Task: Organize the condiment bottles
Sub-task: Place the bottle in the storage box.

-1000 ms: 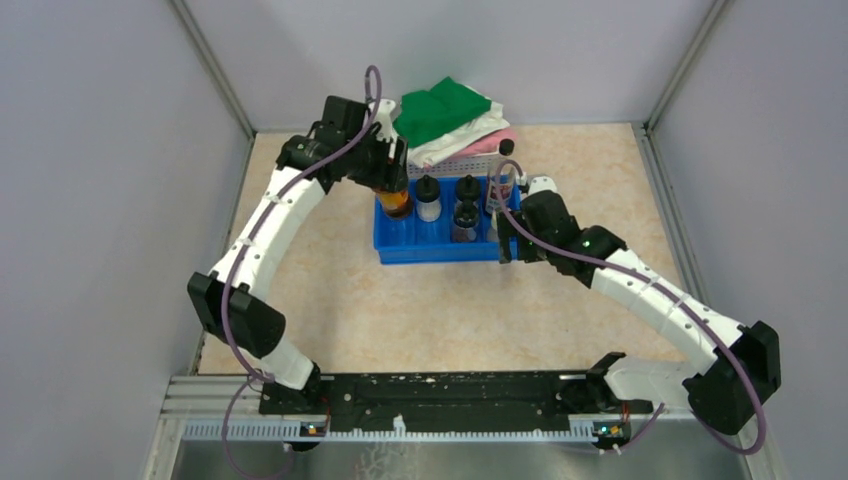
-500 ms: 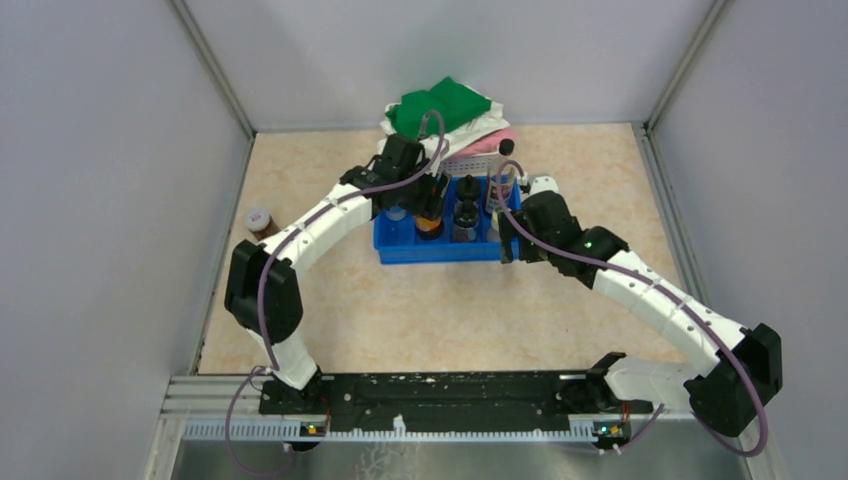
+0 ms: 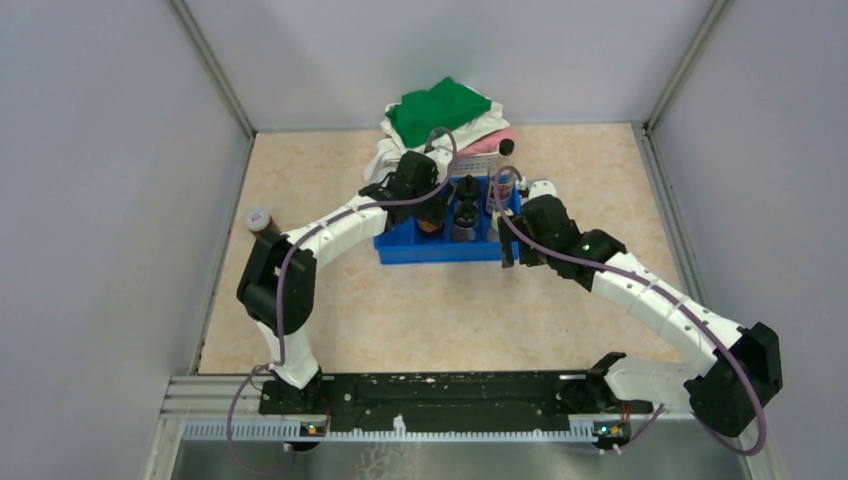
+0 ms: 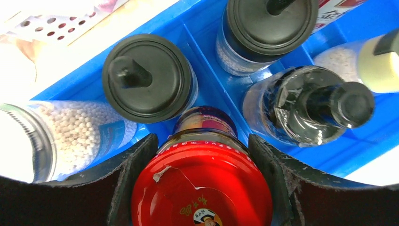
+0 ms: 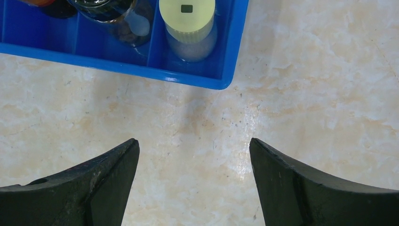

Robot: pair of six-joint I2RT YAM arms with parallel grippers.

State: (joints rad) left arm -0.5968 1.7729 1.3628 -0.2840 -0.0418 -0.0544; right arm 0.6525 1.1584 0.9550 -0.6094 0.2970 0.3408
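Observation:
My left gripper (image 3: 431,207) (image 4: 202,141) is shut on a red-capped glass jar (image 4: 202,193) and holds it upright, low in a front compartment of the blue tray (image 3: 440,255). Around it in the tray stand two black-capped bottles (image 4: 146,77) (image 4: 270,21), a dark glass bottle (image 4: 320,106), a cream-capped bottle (image 4: 381,66) (image 5: 187,16) and a clear jar of white beads (image 4: 70,136). A taller bottle with a blue-red label (image 3: 500,185) stands at the tray's back right. My right gripper (image 3: 510,252) (image 5: 194,141) is open and empty over bare table in front of the tray's right corner.
A small dark jar with a pale cap (image 3: 259,221) stands alone on the table by the left wall. A white basket of green, white and pink cloths (image 3: 445,115) sits right behind the tray. The tray's front rim (image 5: 188,77) is just ahead of my right fingers.
My left arm has carried the red-capped jar right from the tray's left end to its middle and lowered it. The lone jar by the left wall has come into view. The right arm is still.

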